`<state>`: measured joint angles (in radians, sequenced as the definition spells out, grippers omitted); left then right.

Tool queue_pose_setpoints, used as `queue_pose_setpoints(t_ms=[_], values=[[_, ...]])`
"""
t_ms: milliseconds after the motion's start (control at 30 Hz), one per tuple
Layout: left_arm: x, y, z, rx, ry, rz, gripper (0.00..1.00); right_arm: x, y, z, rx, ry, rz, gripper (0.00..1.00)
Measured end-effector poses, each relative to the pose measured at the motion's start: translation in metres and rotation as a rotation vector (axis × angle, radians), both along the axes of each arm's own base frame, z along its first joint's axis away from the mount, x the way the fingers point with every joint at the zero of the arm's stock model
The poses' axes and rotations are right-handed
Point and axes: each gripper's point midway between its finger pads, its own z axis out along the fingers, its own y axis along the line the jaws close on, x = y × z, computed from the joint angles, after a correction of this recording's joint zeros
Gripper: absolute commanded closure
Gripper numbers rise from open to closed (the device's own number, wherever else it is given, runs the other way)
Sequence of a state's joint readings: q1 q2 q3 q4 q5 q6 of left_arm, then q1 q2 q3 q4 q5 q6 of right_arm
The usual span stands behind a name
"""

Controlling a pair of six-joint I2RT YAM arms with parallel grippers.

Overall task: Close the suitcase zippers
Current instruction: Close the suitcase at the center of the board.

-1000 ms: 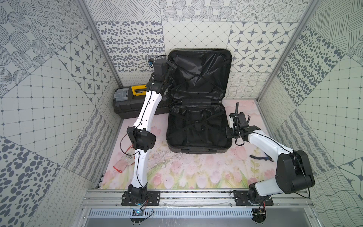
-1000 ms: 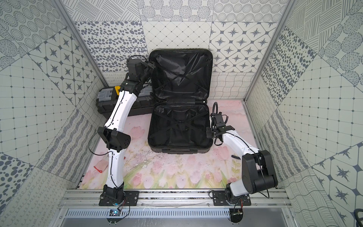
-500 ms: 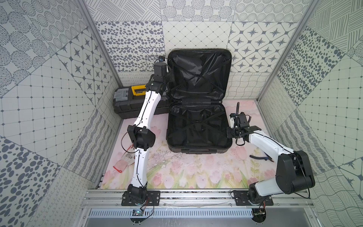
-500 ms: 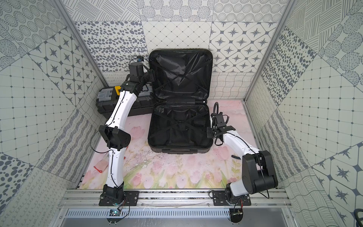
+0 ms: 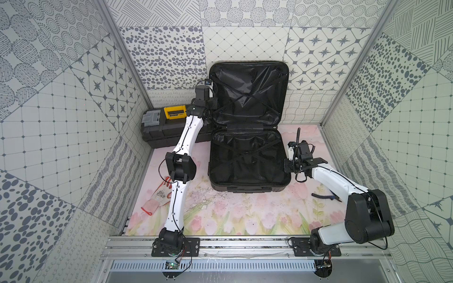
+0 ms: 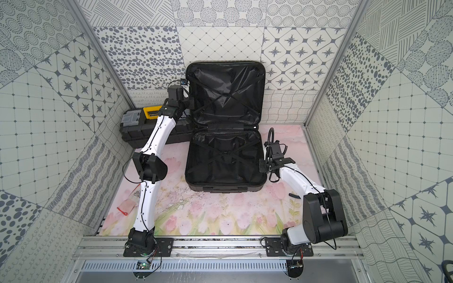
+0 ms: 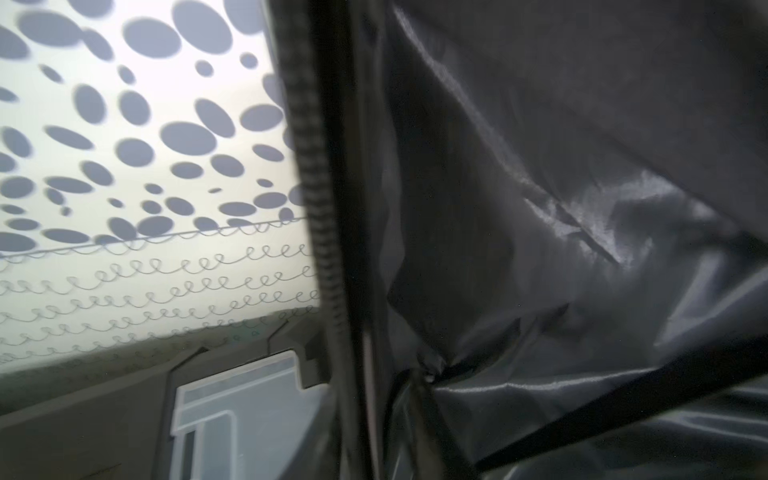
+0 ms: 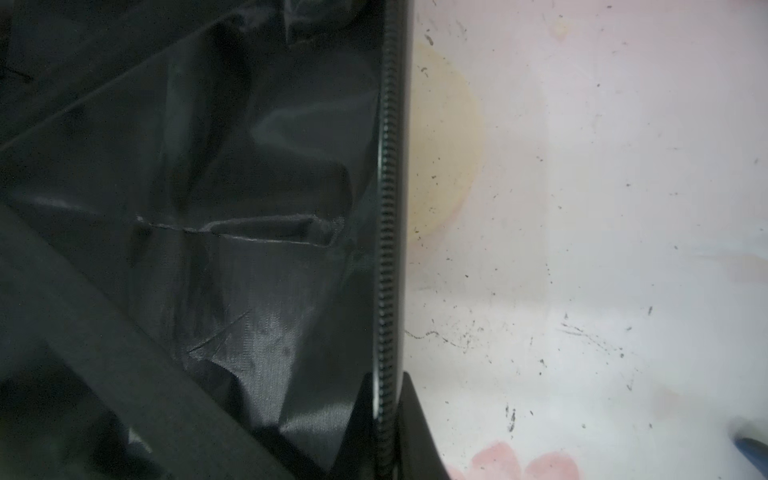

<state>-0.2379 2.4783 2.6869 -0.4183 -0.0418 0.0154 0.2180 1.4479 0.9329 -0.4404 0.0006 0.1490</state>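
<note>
- In both top views the suitcase [image 5: 247, 156] lies open on the flowered mat [image 5: 245, 213]. Its lower half is flat and the lid [image 5: 247, 93] stands upright against the back wall. The zippers cannot meet before the lid comes down, so folding the lid is judged to be the step in hand.
- In a top view the left gripper [image 5: 211, 102] is at the left edge of the lid, near the toolbox [image 5: 169, 127]. Whether its jaws are open or closed cannot be told. The right gripper [image 5: 288, 166] touches the right rim of the lower half.
- In the left wrist view the zippers [image 7: 316, 187] run as a ribbed track very close to the camera, with the shiny lining [image 7: 582, 208] beside it. A blurred finger shows on each side of the rim. For a good fold, the left arm should bring the lid edge forward and down in an arc around the hinge. It should move slowly and keep the lining inside the rim.
- In the right wrist view the track [image 8: 386, 208] follows the rim, and one dark finger [image 8: 413, 432] lies on its outer side. The jaws are closed. They seem to pinch the rim, but the inner finger is lost in the dark. This hold can stop the lower half from sliding, but it should leave before the lid lands there.
</note>
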Motion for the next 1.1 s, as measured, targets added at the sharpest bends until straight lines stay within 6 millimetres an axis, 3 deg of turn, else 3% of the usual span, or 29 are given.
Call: queue_pose_setpoints(t_ms=[267,500,633,800,1100], values=[[0.002,0.001,0.001,0.011,-0.016,-0.016,1.0,0.0,-0.001,0.0,0.003,0.003,-0.008,1.0],[-0.022,-0.011,0.013,0.038,-0.011,-0.058,1.0,0.003,-0.006,0.0,-0.007,0.011,-0.052,1.0],[-0.051,-0.022,0.03,0.064,-0.042,-0.089,1.0,0.009,-0.01,0.001,-0.019,0.007,-0.086,1.0],[-0.094,-0.021,0.041,0.064,-0.086,-0.096,1.0,0.02,-0.012,0.002,-0.031,0.006,-0.108,1.0],[-0.16,-0.005,0.037,0.049,-0.153,-0.094,1.0,0.039,-0.013,0.002,-0.04,-0.002,-0.116,1.0]])
